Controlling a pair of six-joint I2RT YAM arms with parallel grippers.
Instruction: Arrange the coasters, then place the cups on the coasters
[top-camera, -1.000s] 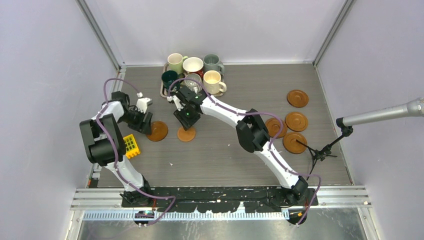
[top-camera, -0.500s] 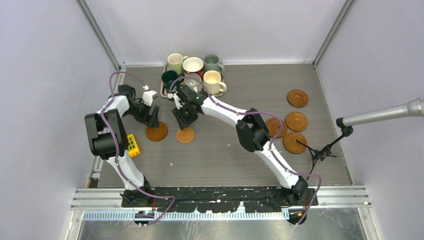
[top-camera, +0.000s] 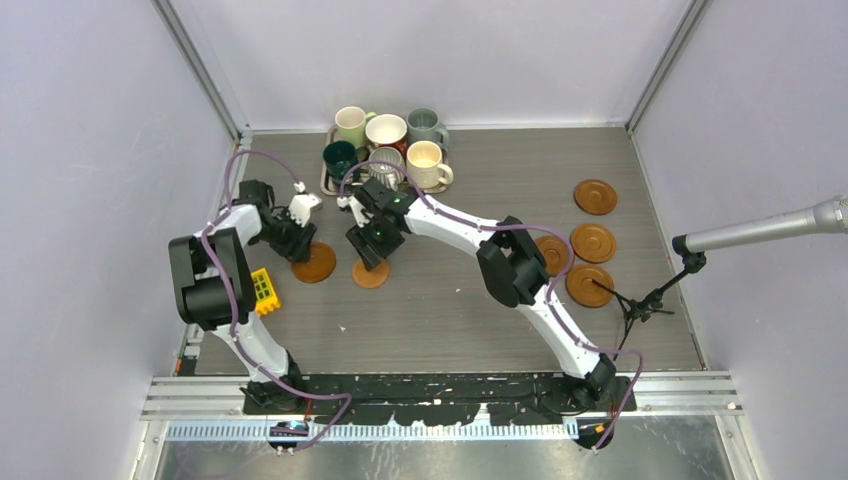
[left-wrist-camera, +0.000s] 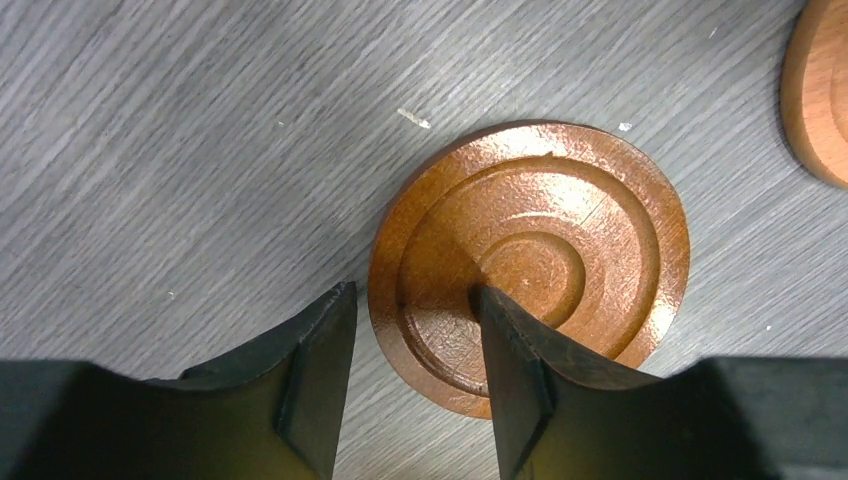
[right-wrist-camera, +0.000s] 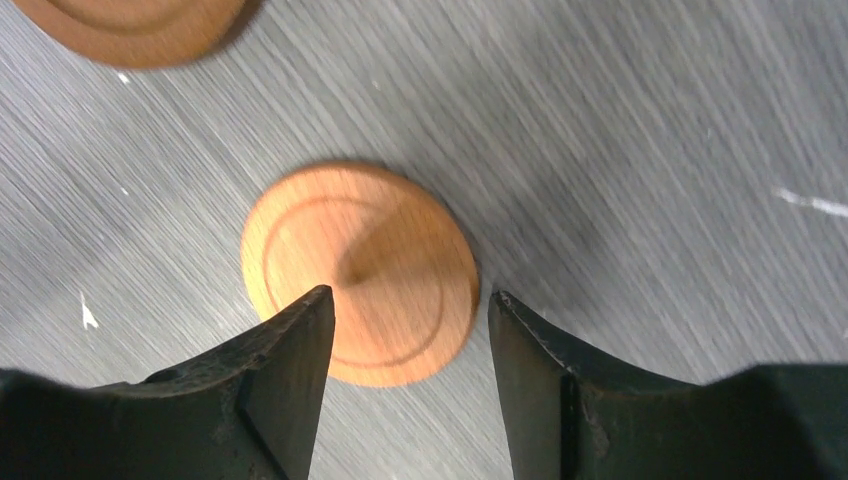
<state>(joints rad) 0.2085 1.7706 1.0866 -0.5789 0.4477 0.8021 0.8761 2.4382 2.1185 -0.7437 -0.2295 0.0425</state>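
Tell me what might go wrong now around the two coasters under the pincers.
The left pincer straddles the rim of the ringed coaster; closing or dragging may tip or shift it.
The right pincer hangs open over the lighter coaster close by; the arms might bump.
The crowded cups stand right beside the right arm's wrist and could get knocked.

the grey wood-grain table (top-camera: 450, 330) bore six round brown coasters, all flat; a glossy ringed coaster (top-camera: 315, 263) and a paler plain coaster (top-camera: 371, 274) lay side by side left of centre, not touching; at the right lay a column of three, the far coaster (top-camera: 595, 196), the middle coaster (top-camera: 592, 242) and the near coaster (top-camera: 589, 285), with a fourth coaster (top-camera: 556, 256) just left, partly hidden; a silver tray (top-camera: 324, 183) crowded with cups (top-camera: 425, 162) sat at the far edge; a yellow grid block (top-camera: 263, 290) lay near the left edge; a black tripod (top-camera: 640, 305) stood at the right
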